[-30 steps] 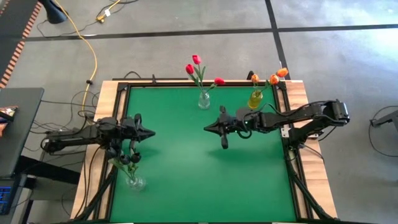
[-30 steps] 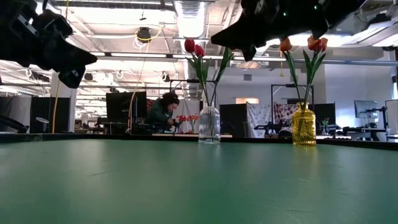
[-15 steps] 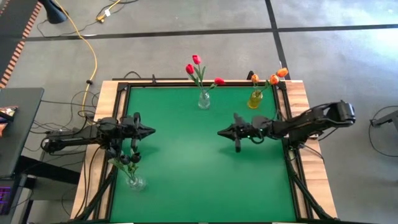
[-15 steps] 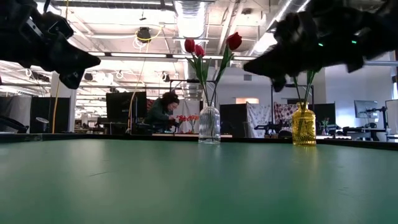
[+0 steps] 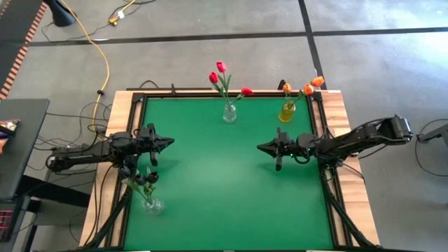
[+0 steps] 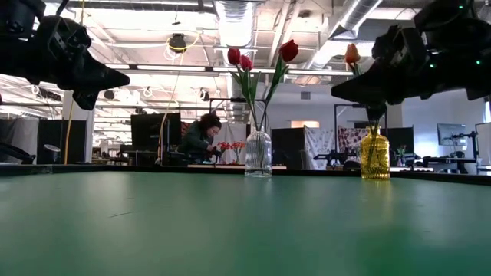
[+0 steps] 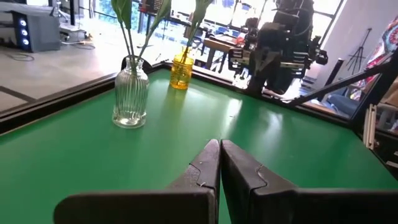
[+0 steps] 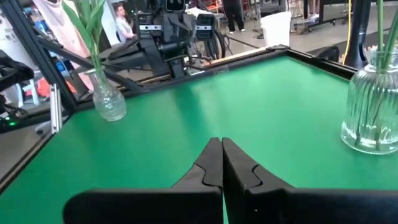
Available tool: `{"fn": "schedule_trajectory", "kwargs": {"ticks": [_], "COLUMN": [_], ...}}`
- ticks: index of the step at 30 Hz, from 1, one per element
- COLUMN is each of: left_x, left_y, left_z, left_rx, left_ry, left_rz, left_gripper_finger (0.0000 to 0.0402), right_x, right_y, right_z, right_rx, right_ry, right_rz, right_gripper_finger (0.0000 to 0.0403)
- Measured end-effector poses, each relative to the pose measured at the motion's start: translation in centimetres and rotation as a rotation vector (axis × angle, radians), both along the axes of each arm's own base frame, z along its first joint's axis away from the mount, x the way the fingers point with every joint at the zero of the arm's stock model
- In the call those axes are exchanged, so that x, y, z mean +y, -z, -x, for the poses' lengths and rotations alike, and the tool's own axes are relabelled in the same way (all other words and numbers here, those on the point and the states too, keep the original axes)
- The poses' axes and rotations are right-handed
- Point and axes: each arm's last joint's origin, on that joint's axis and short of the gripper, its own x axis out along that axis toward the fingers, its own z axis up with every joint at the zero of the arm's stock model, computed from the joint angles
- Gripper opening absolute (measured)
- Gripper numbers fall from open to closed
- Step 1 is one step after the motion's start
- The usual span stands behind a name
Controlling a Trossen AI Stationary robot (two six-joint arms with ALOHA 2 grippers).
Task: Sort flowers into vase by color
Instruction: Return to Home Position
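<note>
Red tulips (image 5: 222, 75) stand with their stems in a clear ribbed vase (image 5: 229, 112) at the far edge. Orange tulips (image 5: 306, 87) stand in a yellow vase (image 5: 287, 112) at the far right. Dark-headed flowers (image 5: 145, 182) stand in a clear vase (image 5: 152, 204) at the near left. My left gripper (image 5: 170, 142) is shut and empty, level above the table's left side, near the dark flowers. My right gripper (image 5: 260, 148) is shut and empty, level above the right side, nearer than the yellow vase. Their shut fingertips show in the left wrist view (image 7: 219, 144) and in the right wrist view (image 8: 221, 143).
A black frame (image 5: 323, 133) and wooden border run round the green mat (image 5: 224, 189). The mat's middle holds no objects. A person (image 6: 201, 138) sits in the room beyond the far edge. A yellow cable (image 5: 98, 49) lies on the floor.
My right gripper has drawn back from the table's middle toward its right edge, sinking as it went, and stays shut with nothing in it. My left gripper has swung its tip a little toward the far edge. The flowers and vases have not moved.
</note>
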Motion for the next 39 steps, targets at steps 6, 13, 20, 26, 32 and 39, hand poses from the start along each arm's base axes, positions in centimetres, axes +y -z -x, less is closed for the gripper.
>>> {"fn": "schedule_trajectory", "kwargs": {"ticks": [6,13,20,26,32,39], "left_x": [0.0,0.1,0.2,0.2,0.2,0.2], "left_y": [0.0,0.0,0.0,-0.1,-0.1,-0.1], "left_z": [0.0,0.0,0.1,0.1,0.1,0.1], "left_rx": [0.0,-0.001,-0.002,-0.001,0.0,-0.011], "left_ry": [-0.002,-0.034,-0.073,-0.072,-0.072,-0.075], "left_rz": [0.0,-0.003,-0.005,-0.01,-0.012,0.023], "left_gripper_finger": [0.0,0.0,0.0,0.0,0.0,0.0], "right_x": [0.0,0.0,0.1,0.1,0.1,0.1], "right_y": [1.2,1.6,1.5,1.4,1.0,0.6], "right_z": [1.2,2.8,3.7,5.2,6.7,8.2], "right_rx": [-0.004,-0.052,0.02,0.076,0.068,0.015], "right_ry": [-0.002,-0.01,-0.033,-0.053,-0.044,-0.046], "right_rz": [0.0,-0.004,0.048,0.052,0.073,0.099], "right_gripper_finger": [0.0019,0.0019,0.002,0.002,0.002,0.002]}}
